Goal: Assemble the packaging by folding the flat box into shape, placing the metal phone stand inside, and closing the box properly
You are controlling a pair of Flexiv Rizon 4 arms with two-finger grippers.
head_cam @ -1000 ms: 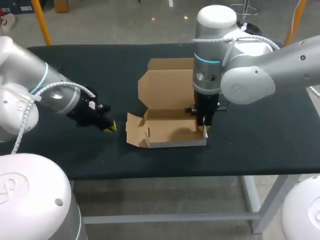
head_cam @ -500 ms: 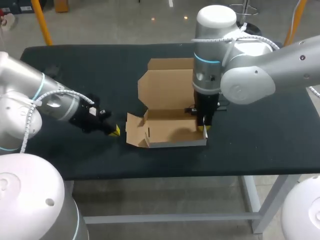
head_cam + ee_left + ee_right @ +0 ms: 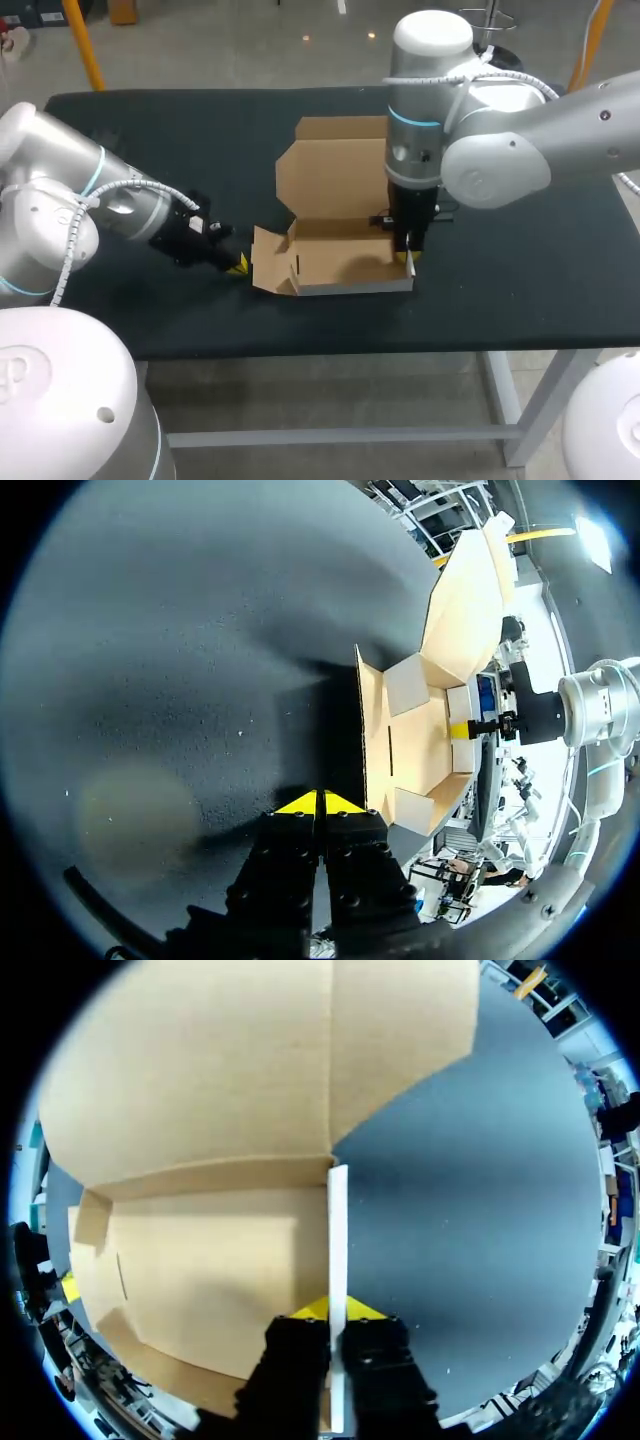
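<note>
The brown cardboard box (image 3: 345, 262) lies mid-table, partly formed, with its lid (image 3: 335, 175) tilted open at the back and its left flap (image 3: 268, 262) splayed outward. My right gripper (image 3: 408, 258) points straight down at the box's right front corner. In the right wrist view the gripper (image 3: 335, 1308) is shut on the thin right wall (image 3: 338, 1230), one finger on each side. My left gripper (image 3: 238, 265) sits low over the table just left of the flap, shut and empty; its tips (image 3: 320, 802) meet beside the box (image 3: 420, 730). No metal phone stand is in view.
The black table (image 3: 520, 270) carries only the box. My left arm's forearm lies low across the table's left part. My right arm hangs over the box's right side and back right area.
My left gripper has slid right toward the box's left flap and its fingers have come together. The right arm and the box have not moved.
</note>
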